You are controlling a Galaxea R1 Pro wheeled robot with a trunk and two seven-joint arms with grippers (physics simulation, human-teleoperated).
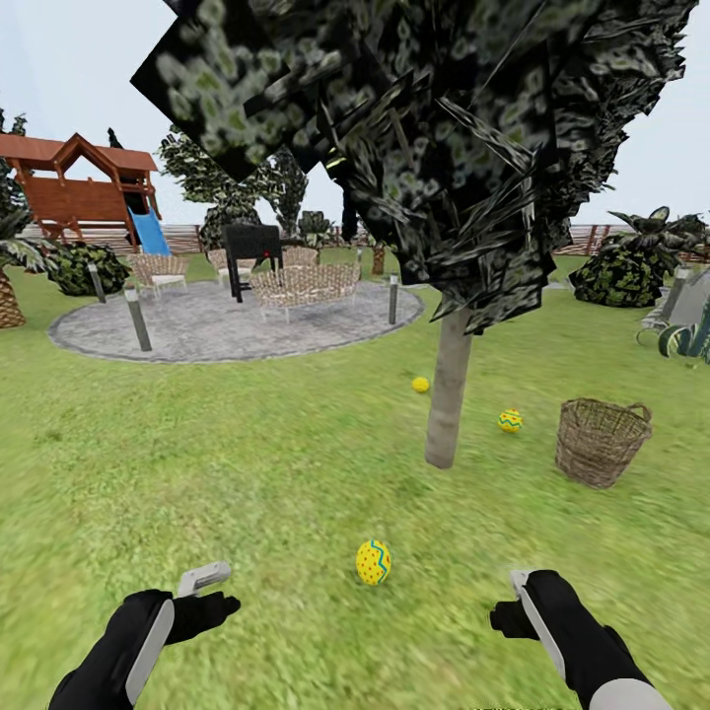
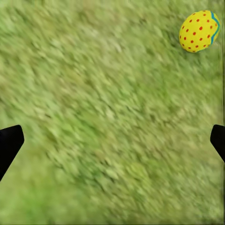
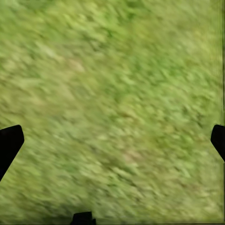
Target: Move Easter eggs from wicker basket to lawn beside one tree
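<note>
left gripper point(image 2: 112, 140): fingers spread wide, nothing between them, only dark tips at the frame edges in the wrist view; hangs over bare grass
right gripper point(image 3: 112, 140): same, wide apart and empty over grass; a small dark bit at the frame edge can't be identified
near egg point(image 1: 374, 561): on the lawn point(image 1: 197, 473) between the two arms, closer to the robot than the trunk; wrist view catches it at a corner, red dots and blue band clear
right egg point(image 1: 510, 421): on grass between trunk and basket, zigzag just readable
far egg point(image 1: 421, 385): on grass just beyond the trunk, too small to read any pattern
tree point(image 1: 449, 390): pale trunk upright, crown cut off by the frame top
wicker basket point(image 1: 602, 441): right of the tree, upright; inside mostly hidden by the rim
background: paved circle point(image 1: 227, 320) with woven chairs, playhouse point(image 1: 84, 187), blurry
</note>
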